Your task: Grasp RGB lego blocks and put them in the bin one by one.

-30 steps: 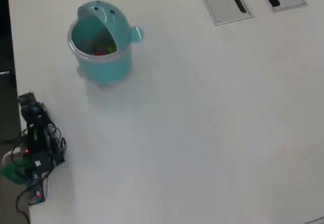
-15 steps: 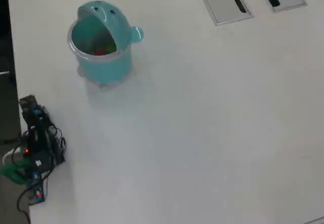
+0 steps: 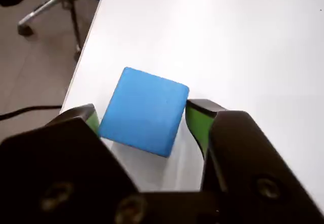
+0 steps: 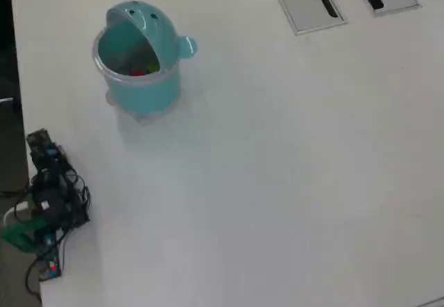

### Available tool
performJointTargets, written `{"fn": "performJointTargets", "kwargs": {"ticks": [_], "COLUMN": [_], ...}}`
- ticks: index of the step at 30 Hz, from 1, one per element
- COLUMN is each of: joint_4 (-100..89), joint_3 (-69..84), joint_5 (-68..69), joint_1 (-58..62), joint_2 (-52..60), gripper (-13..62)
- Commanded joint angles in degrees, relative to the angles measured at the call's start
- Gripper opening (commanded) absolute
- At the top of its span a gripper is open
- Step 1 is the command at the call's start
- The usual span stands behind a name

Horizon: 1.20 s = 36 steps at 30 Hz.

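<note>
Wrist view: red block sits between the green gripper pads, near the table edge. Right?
Not quite. The block between the green pads of the gripper is blue, not red, as the wrist view shows. The rest holds: it sits between the two pads, close to the table edge. Red shows only inside the bin in the overhead view.

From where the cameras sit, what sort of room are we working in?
Likely an office or meeting room: a wide white table with two grey cable-access flaps set into it, and a swivel chair base on the grey floor beside the table in the wrist view.
</note>
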Motion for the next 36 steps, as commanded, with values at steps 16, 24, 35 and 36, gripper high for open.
{"fn": "performJointTargets", "kwargs": {"ticks": [16,24,35,36], "joint_4": [-2.55,-4.13,-10.11,-10.11], "joint_3": [-4.22,-4.31,-4.92,-5.10], "joint_5": [-0.09,-0.26,2.55,3.08], "joint_1": [-1.32,1.76,6.59,6.86], "joint_2": [-0.53,3.16,6.94,7.56], "gripper": [14.5,12.5,12.7,12.7]}}
